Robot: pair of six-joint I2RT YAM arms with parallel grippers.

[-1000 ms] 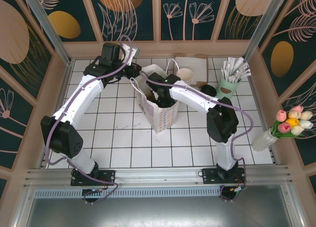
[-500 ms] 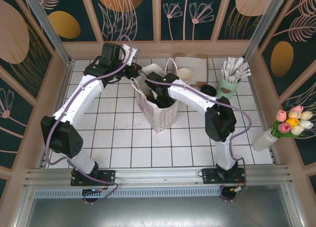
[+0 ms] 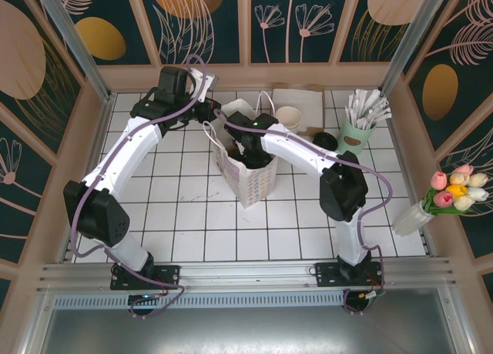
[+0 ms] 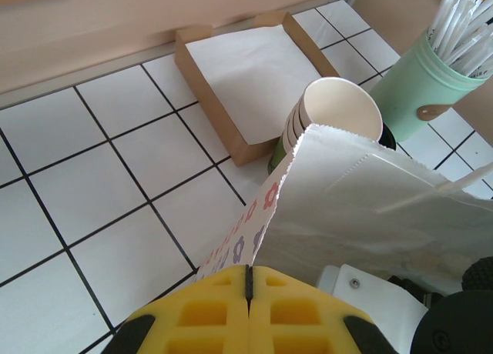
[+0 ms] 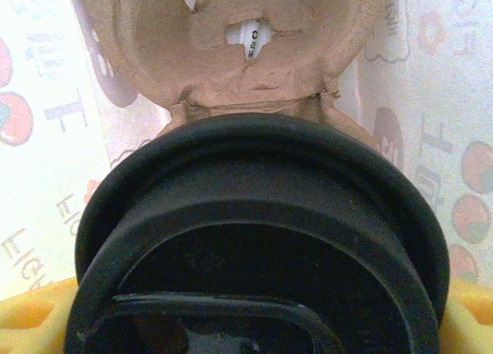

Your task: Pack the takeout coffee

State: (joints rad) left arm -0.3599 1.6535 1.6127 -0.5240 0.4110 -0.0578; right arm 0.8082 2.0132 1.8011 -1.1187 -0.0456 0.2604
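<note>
- From high above the near edge, our top external view looks steeply down, far enough back to take in the whole white tiled table.
- From the left wrist we look past the left gripper, close along the top edge of the white flower-printed paper bag, toward the beige back wall.
- From the right wrist we look past the right gripper inside that bag, very near the round black plastic lid of the takeout coffee.
- We find the bag, the stack of lidless green paper cups and the flat brown cardboard box in both the overhead and left wrist views.
</note>
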